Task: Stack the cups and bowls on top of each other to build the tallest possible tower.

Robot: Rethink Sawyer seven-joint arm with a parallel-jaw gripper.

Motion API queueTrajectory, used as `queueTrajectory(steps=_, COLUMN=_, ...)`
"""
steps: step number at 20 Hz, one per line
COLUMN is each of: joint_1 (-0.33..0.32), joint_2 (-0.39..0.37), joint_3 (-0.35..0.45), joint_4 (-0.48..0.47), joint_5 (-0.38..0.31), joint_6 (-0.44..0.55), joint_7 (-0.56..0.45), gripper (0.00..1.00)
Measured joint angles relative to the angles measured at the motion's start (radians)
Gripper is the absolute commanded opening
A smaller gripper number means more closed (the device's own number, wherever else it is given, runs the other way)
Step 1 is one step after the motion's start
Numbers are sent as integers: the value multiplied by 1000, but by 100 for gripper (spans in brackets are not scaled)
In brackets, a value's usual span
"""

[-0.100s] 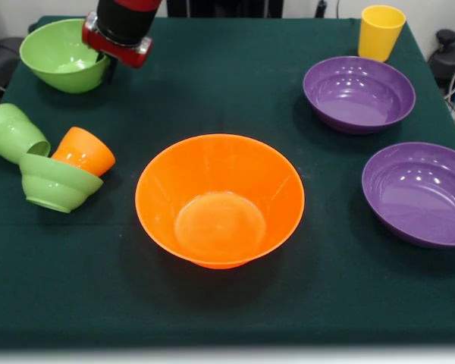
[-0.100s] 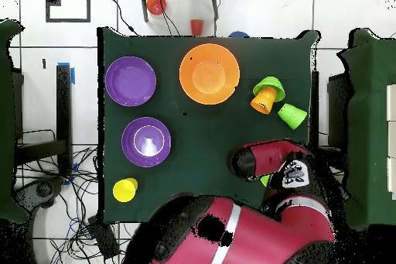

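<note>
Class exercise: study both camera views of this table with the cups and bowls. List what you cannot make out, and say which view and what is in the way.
- The gripper: in the front view the arm's red end covers it; overhead the arm hides it. Open or shut cannot be told.
- The medium green bowl: overhead the arm covers nearly all of it.
- The orange cup: its mouth is tucked behind the small green bowl in the front view.

Dark green cloth-covered table (image 1: 212,318): big glossy orange plastic bowl (image 1: 220,199) centre; two shallow purple bowls (image 1: 359,94) right of it; yellow tumbler (image 1: 380,32) beyond; green bowls, green and orange cups left.
</note>
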Motion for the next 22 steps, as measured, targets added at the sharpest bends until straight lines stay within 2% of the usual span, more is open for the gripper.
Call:
queueTrajectory(steps=7, joint_1=-80, joint_2=-35, joint_3=54, joint_4=33, joint_5=35, joint_6=-29, joint_7=0, gripper=0)
queueTrajectory(steps=12, joint_1=-80, joint_2=-35, joint_3=55, joint_4=40, joint_5=36, joint_6=-38, joint_7=0, gripper=0)
queueTrajectory(steps=15, joint_1=-54, joint_2=-25, joint_3=35, joint_4=35, joint_5=36, joint_6=-39, joint_7=0, gripper=0)
queueTrajectory(steps=20, joint_1=94, joint_2=40, joint_3=-74, joint_4=-15, joint_5=36, joint_6=-39, joint_7=13, gripper=0)
queueTrajectory(steps=22, joint_1=183, joint_2=85, joint_3=-135, joint_4=-44, joint_5=40, joint_6=-40, joint_7=35, gripper=0)
